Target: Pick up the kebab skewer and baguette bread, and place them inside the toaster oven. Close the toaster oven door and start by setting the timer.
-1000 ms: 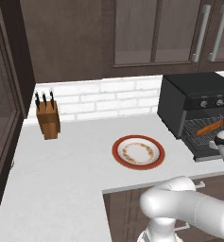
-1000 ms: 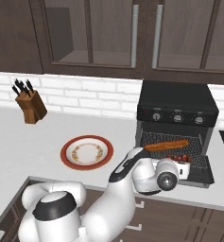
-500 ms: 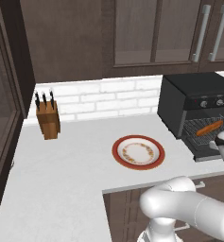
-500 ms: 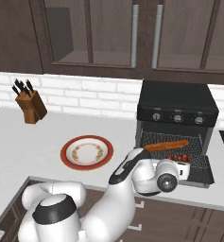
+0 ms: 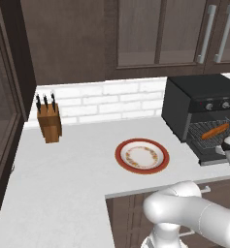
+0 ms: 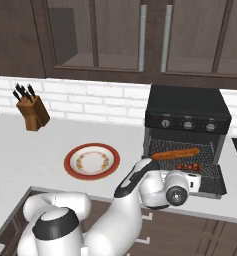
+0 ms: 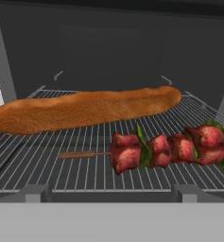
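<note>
The black toaster oven (image 6: 187,107) stands on the counter at the right with its door (image 6: 211,184) dropped open. On its wire rack (image 7: 85,160) lies the long orange-brown baguette bread (image 7: 85,111), and in front of it the kebab skewer (image 7: 165,149) with red-brown meat chunks. Both rest free on the rack, as the right base view also shows for the baguette (image 6: 175,154) and the skewer (image 6: 188,166). My gripper (image 6: 195,181) hovers just outside the oven mouth over the open door. It is open and holds nothing. In the left base view the oven (image 5: 199,104) holds the baguette (image 5: 215,131).
A red-rimmed plate (image 6: 91,161) sits bare on the white counter left of the oven. A wooden knife block (image 6: 32,111) stands at the back left by the brick wall. Dark cabinets hang above. The counter's front edge runs just below the oven door.
</note>
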Tool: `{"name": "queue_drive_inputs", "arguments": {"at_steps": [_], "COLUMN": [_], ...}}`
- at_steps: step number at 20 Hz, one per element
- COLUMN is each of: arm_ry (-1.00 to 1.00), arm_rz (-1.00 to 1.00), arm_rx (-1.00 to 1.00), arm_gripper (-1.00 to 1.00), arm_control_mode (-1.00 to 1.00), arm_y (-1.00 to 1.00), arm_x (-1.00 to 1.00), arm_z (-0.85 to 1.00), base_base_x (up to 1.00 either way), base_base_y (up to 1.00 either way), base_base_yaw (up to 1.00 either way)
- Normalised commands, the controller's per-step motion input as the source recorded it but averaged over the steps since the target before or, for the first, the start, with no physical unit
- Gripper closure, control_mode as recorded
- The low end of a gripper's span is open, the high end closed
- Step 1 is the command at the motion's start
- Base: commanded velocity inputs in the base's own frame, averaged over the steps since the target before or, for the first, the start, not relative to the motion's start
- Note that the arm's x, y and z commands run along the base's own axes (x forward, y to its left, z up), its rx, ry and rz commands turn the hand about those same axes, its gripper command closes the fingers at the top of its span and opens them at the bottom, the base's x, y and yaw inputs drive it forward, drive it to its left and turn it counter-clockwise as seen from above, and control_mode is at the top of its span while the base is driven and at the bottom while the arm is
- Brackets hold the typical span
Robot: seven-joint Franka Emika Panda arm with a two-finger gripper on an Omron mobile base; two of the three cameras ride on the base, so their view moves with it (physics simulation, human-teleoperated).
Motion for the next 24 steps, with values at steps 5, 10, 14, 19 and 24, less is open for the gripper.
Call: {"name": "queue_drive_inputs", "arguments": {"at_steps": [5, 10, 14, 19, 24], "arm_ry": [0.00, 0.00, 0.00, 0.00, 0.00], "arm_rz": [0.00, 0.00, 0.00, 0.00, 0.00], "arm_rx": [0.00, 0.00, 0.00, 0.00, 0.00], "arm_gripper": [-1.00, -1.00, -1.00, -1.00, -1.00], "arm_control_mode": [-1.00, -1.00, -1.00, -1.00, -1.00], "arm_y": [0.00, 0.00, 0.00, 0.00, 0.00], "arm_x": [0.00, 0.00, 0.00, 0.01, 0.08], "arm_z": [-0.02, -0.03, 0.00, -0.03, -0.03], "base_base_x": [0.00, 0.00, 0.00, 0.00, 0.00], "base_base_y": [0.00, 0.00, 0.00, 0.00, 0.00], "base_base_yaw": [0.00, 0.00, 0.00, 0.00, 0.00]}}
